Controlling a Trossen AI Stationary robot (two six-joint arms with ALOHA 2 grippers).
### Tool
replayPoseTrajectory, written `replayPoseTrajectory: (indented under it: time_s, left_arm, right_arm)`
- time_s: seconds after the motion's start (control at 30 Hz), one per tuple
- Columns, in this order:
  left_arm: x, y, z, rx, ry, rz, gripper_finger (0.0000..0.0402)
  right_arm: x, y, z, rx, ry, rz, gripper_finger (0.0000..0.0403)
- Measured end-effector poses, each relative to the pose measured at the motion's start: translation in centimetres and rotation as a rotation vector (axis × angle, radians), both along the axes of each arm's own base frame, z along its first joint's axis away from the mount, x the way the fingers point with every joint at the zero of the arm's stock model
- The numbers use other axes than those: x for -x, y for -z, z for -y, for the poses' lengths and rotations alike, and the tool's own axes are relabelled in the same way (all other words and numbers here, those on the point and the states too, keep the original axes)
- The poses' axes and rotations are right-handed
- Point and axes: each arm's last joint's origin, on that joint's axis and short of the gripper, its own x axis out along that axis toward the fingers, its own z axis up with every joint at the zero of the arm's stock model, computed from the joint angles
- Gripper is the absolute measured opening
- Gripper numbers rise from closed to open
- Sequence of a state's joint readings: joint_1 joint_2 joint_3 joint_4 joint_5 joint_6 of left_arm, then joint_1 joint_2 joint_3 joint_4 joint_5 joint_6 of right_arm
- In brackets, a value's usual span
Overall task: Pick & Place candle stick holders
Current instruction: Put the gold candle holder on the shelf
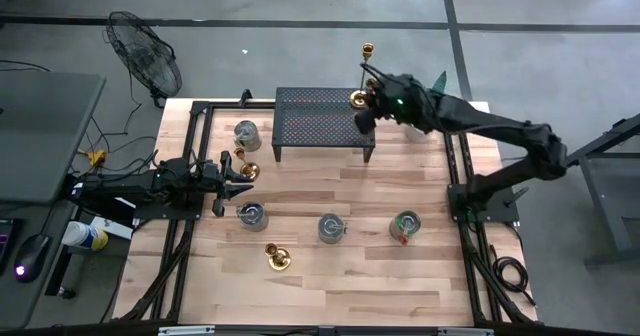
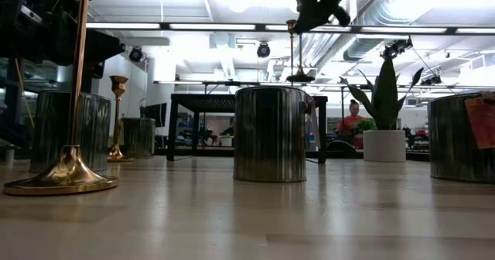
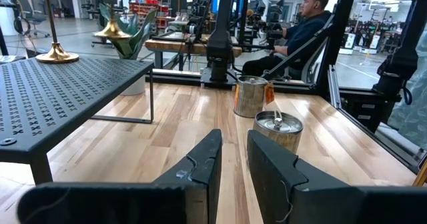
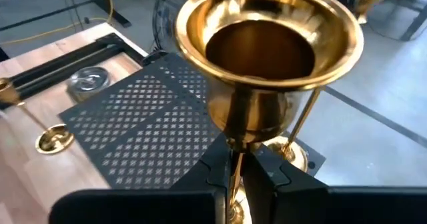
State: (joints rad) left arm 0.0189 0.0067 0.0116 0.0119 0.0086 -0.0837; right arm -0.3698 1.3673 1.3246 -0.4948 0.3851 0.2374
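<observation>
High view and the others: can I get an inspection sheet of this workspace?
Surface: wooden table with a black perforated rack at its back.
Job's things: held candle holder at the rack; front candle holder and left candle holder stand on the wood.
Clutter: four metal tins.
Hands: right hand shut on the held holder's stem; left hand slightly parted, empty, at the table's left.
Cables: loose leads on the floor.
Surroundings: fan, potted plant, seated person.
</observation>
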Motion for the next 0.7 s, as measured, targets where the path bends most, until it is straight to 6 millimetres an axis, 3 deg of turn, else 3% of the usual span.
replayPoseTrajectory:
  time_s: [0.27,0.7]
  left_arm:
    - [0.0,0.0,0.0,0.000,0.000,-0.001,0.0072]
    - [0.0,0.0,0.0,0.000,0.000,0.000,0.0072]
  right_arm:
    - [-2.0,1.3,3.2,-0.097,0.061,0.013,0.0022]
    - [-1.6,1.8,3.8,-0.088,0.071,-0.057,0.0023]
